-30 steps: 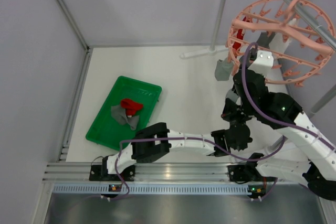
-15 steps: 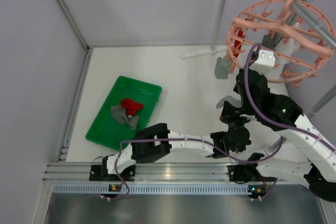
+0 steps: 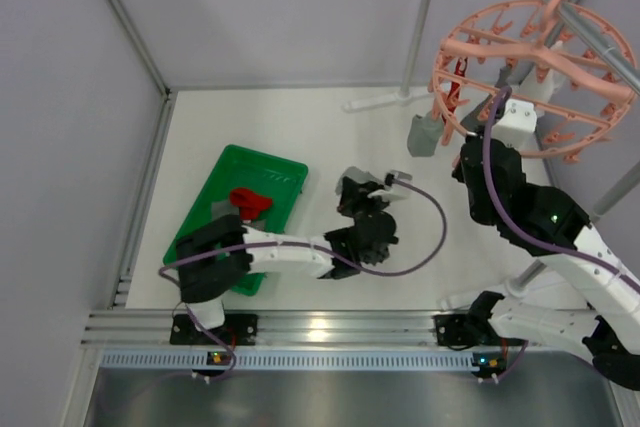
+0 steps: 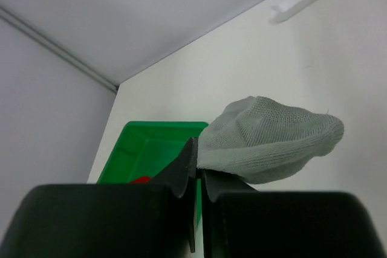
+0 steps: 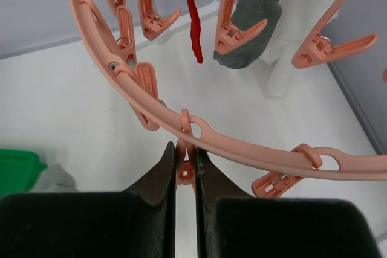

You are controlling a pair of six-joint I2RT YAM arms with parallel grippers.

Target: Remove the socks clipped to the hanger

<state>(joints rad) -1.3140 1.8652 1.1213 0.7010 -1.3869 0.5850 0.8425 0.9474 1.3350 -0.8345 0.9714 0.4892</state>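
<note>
Lab robot cell: white bench (image 3: 300,127) boxed in by plain grey panels (image 3: 60,167) and metal posts (image 3: 425,17), aluminium extrusion rail (image 3: 330,327) along near edge.

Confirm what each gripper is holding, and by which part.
Left gripper: grey sock, pinched at one end. Right gripper: hanger clip, pinched at its lower part.

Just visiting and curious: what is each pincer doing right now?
Left pincer: closed, holding a grey sock.
Right pincer: closed on a hanger clip.
</note>
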